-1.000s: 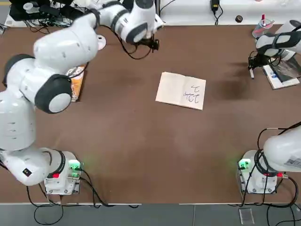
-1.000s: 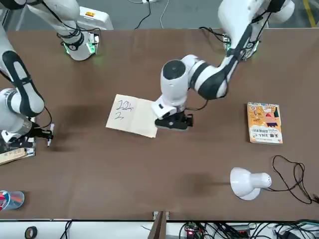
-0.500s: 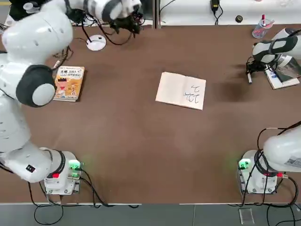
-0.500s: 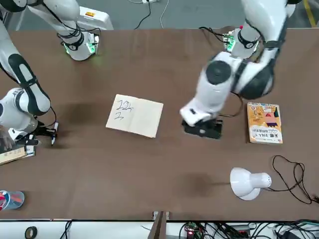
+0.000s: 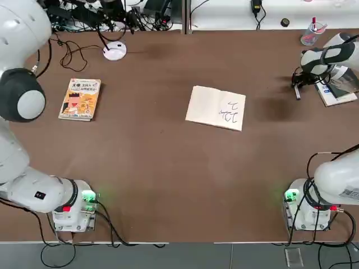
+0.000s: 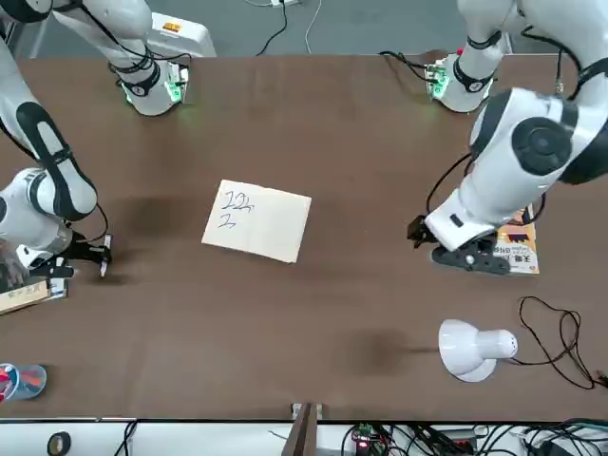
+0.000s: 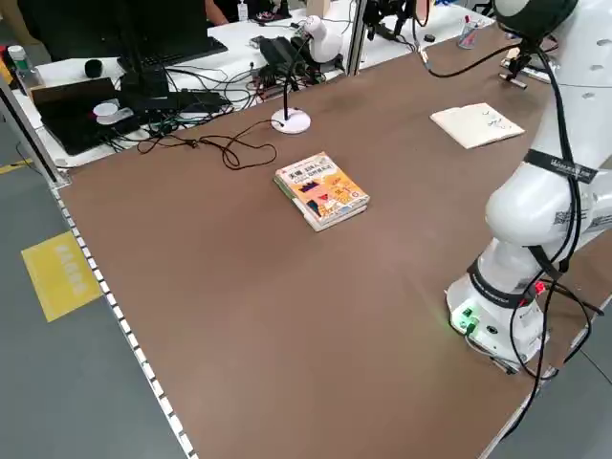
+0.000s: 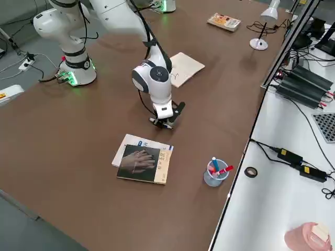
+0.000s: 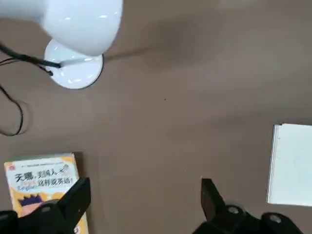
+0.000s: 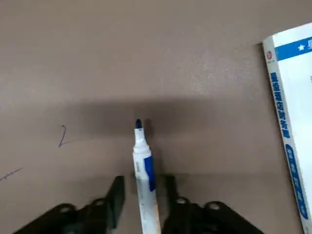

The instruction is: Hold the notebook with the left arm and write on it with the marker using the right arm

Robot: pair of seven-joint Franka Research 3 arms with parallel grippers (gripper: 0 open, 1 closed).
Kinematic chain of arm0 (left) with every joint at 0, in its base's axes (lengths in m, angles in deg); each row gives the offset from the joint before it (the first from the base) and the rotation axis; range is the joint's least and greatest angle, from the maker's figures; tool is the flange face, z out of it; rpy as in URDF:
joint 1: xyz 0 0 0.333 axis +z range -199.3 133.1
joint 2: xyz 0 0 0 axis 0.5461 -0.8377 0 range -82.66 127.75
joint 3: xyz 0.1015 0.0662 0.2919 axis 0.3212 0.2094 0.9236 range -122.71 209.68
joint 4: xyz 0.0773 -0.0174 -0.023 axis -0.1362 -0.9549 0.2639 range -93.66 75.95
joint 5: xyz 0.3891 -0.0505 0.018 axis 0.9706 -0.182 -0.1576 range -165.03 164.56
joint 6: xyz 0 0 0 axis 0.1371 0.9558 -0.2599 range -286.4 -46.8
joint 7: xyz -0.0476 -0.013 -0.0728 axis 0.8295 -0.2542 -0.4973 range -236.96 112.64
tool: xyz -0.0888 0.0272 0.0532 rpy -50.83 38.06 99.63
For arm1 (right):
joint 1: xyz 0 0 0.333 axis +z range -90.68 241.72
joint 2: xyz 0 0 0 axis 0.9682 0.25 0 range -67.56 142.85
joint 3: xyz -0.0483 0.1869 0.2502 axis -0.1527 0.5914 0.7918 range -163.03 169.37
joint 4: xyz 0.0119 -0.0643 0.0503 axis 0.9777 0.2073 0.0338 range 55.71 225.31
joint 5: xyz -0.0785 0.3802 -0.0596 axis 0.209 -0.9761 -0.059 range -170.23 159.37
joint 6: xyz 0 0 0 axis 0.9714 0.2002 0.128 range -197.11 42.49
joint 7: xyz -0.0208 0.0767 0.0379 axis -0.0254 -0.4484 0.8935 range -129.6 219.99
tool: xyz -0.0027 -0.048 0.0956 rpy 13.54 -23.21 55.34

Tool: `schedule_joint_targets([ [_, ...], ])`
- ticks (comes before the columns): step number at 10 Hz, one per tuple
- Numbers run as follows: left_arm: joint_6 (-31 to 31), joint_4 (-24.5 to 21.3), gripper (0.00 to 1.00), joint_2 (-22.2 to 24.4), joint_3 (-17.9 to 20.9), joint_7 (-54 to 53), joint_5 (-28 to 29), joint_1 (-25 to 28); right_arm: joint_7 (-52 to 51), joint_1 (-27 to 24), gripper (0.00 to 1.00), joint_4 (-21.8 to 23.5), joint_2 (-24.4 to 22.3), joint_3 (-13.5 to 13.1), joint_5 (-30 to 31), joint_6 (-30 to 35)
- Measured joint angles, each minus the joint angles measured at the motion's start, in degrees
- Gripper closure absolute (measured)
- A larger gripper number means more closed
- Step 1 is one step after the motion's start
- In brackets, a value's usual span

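Note:
The notebook (image 5: 216, 107) lies open and flat mid-table, black strokes on its right page, with neither arm touching it. My left gripper (image 6: 458, 253) hovers over the orange-yellow book, far from the notebook (image 6: 257, 220). In the left wrist view its fingers (image 9: 78, 197) stand wide apart and empty. My right gripper (image 10: 144, 183) is low over the table at the right edge, beside a dark-covered book. The marker (image 10: 143, 158) stands between its fingers with a thin gap on each side, its dark tip above the table. The right gripper (image 5: 296, 88) is well right of the notebook.
An orange-yellow book (image 5: 80, 98) lies at the left. A white desk lamp (image 6: 472, 348) stands at the back left. A dark-covered book (image 8: 143, 164) and a clear cup of pens (image 8: 214, 173) sit at the right edge. Faint blue pen marks (image 10: 62, 137) are on the tabletop.
My left arm has swung away from the notebook's side to above the orange-yellow book. The right gripper has settled slightly near the dark-covered book. The notebook has not moved.

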Motion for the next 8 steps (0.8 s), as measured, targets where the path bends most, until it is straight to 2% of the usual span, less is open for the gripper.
schedule_joint_targets([
  [3, 2.56, 0.14, 0.00, 2.85, 0.10, -4.52, 0.05, 3.01, 0.00, -0.02, 0.26, -0.02, -0.05, 0.00, 0.00, -0.02],
  [6, 6.32, 0.15, 0.00, 5.11, 0.12, -10.56, 0.05, 7.52, 0.19, 0.06, 0.25, -0.82, -0.25, 0.27, 0.00, 1.53],
  [8, 9.52, 0.12, 0.00, 6.22, 0.12, -11.27, 0.05, 8.81, 1.84, 0.32, 0.21, -3.21, -0.88, 0.55, 0.00, 6.89],
])
